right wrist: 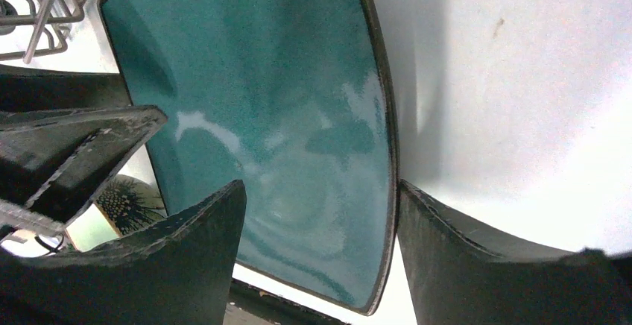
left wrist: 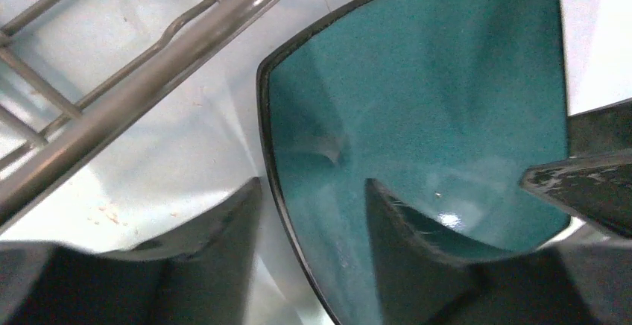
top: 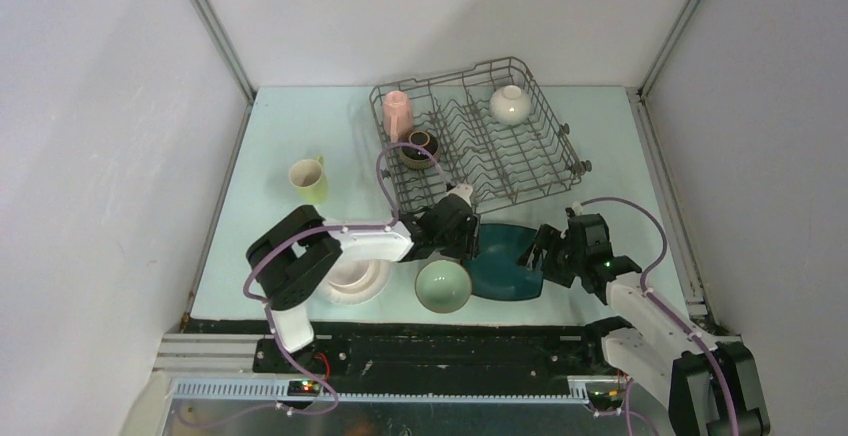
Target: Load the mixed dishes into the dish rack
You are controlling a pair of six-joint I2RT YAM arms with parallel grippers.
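I note the dark teal squarish plate (top: 505,264) lying flat by the table's (top: 300,126) near edge. The left gripper (top: 474,236) and right gripper (top: 546,252) straddle its opposite rims, jaws spread, gripping nothing.

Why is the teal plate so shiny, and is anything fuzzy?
Right wrist: light glints in white streaks on the glazed teal plate. Left wrist: a small glare patch on it too, and the gripper's fingertips close to the lens look blurry. Top view: sharp, evenly lit, soft shadows.
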